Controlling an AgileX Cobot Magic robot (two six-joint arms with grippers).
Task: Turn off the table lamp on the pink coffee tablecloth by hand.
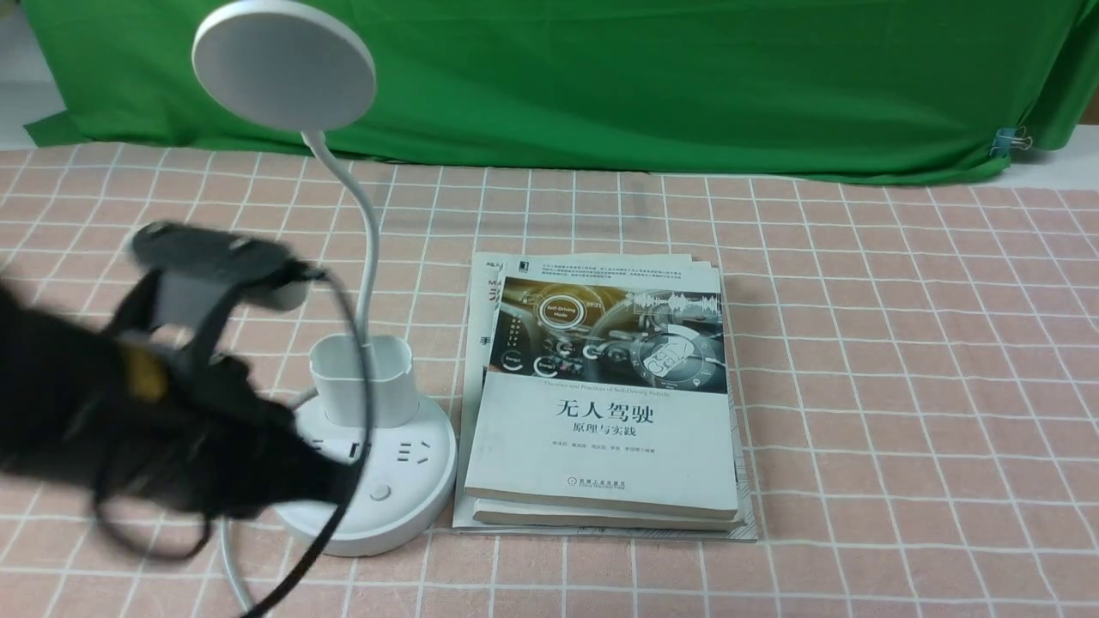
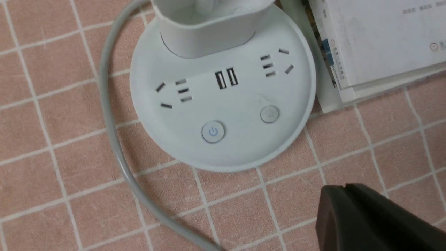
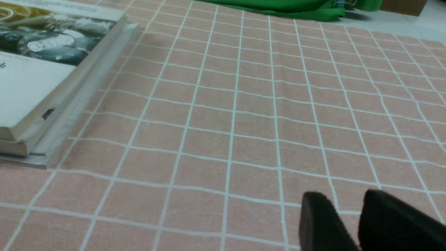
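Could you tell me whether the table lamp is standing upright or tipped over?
Upright: the table lamp sits base-down on the pink coffee tablecloth, gooseneck rising to its head.

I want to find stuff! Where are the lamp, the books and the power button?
lamp (image 1: 283, 64), front view, on its round head.
books (image 1: 601, 463), front view, on the top book's cover.
power button (image 2: 213, 131), left wrist view, on its middle.

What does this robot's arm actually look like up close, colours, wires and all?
The left arm is bulky and black, with a yellow patch, a looping black cable and a black bar on a dark bracket. The right gripper shows two blunt black jaws.
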